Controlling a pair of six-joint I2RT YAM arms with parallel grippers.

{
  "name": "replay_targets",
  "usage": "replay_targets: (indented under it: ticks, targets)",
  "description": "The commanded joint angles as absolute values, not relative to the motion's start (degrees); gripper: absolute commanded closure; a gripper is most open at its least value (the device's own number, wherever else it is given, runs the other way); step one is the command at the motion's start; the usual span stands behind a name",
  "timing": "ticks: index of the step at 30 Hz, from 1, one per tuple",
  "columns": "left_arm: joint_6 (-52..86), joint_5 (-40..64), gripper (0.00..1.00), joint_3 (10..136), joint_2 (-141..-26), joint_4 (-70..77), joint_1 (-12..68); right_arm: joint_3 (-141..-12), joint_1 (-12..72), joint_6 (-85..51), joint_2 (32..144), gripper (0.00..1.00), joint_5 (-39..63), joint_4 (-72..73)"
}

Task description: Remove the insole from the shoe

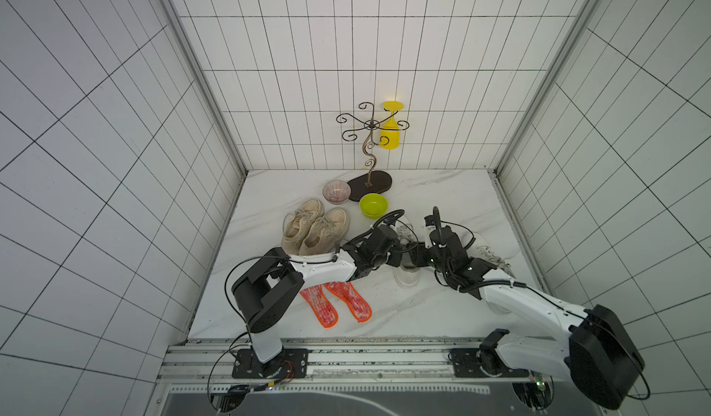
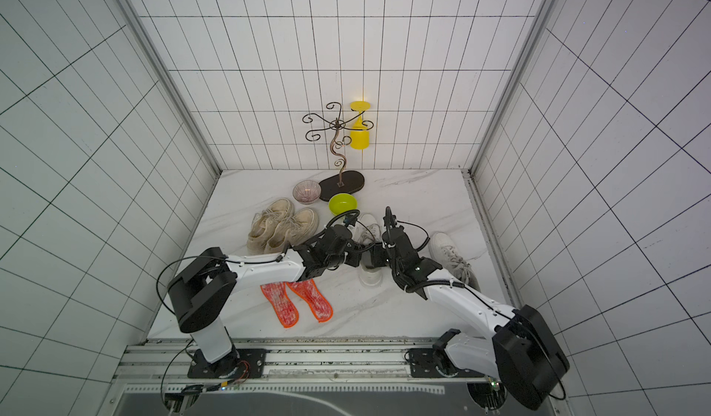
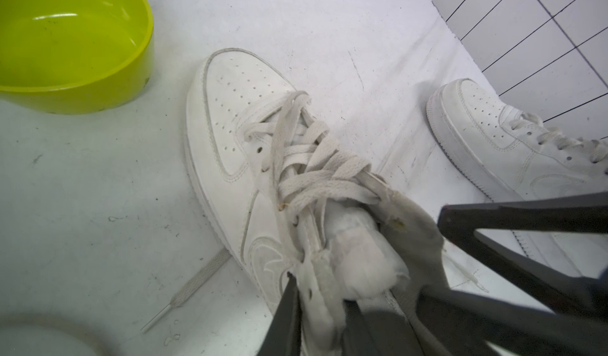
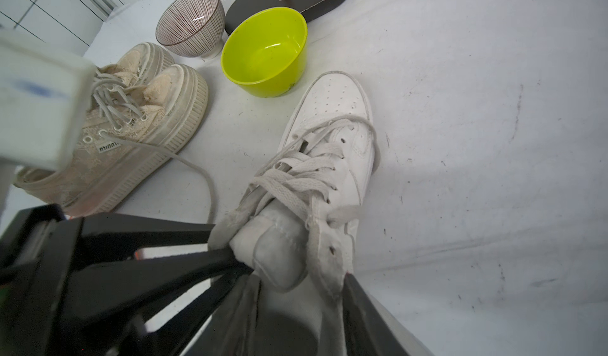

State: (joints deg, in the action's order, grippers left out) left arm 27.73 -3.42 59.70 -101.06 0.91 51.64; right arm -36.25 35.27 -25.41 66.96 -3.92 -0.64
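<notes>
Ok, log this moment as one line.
left gripper: shut on white shoe | right gripper: astride tongue, grip unclear | its insole: hidden

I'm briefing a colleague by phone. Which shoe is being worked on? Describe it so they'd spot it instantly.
On the marble tabletop, find the lime-green bowl near the back. The white sneaker lies just in front of it, toe pointing toward the bowl. Unlike the second white sneaker off to the robot's right, it has the left claw and right claw at its ankle opening.
</notes>
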Motion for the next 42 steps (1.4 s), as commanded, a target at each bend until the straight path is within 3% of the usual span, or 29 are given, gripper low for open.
replay_targets:
  ticks: [1, 4, 13, 25, 30, 42]
  targets:
    - [28.17, -3.26, 0.86, 62.31, -101.59, 2.46, 51.59, -38.22, 35.84, -24.11, 64.06, 0.61, -1.77, -4.08]
    - [28.35, -2.94, 0.88, 62.81, -101.84, 2.60, 51.59, -38.20, 36.51, -24.29, 63.31, 0.67, 0.38, -6.19]
    - [28.72, -2.05, 0.89, 63.11, -101.96, 2.84, 51.59, -38.45, 37.90, -25.87, 67.64, 0.68, 2.52, -5.54]
    - [29.41, -2.29, 1.00, 61.25, -101.19, 3.71, 51.59, -40.79, 37.69, -29.58, 76.12, 0.67, -19.56, -10.91]
    - [30.43, -1.89, 1.00, 59.78, -100.56, 4.92, 51.59, -42.73, 37.36, -29.38, 80.87, 0.66, -26.47, -13.04]
    - [32.39, 0.35, 1.00, 55.56, -96.80, 10.14, 52.37, -47.51, 34.35, -28.96, 95.43, 0.65, -21.40, -12.61]
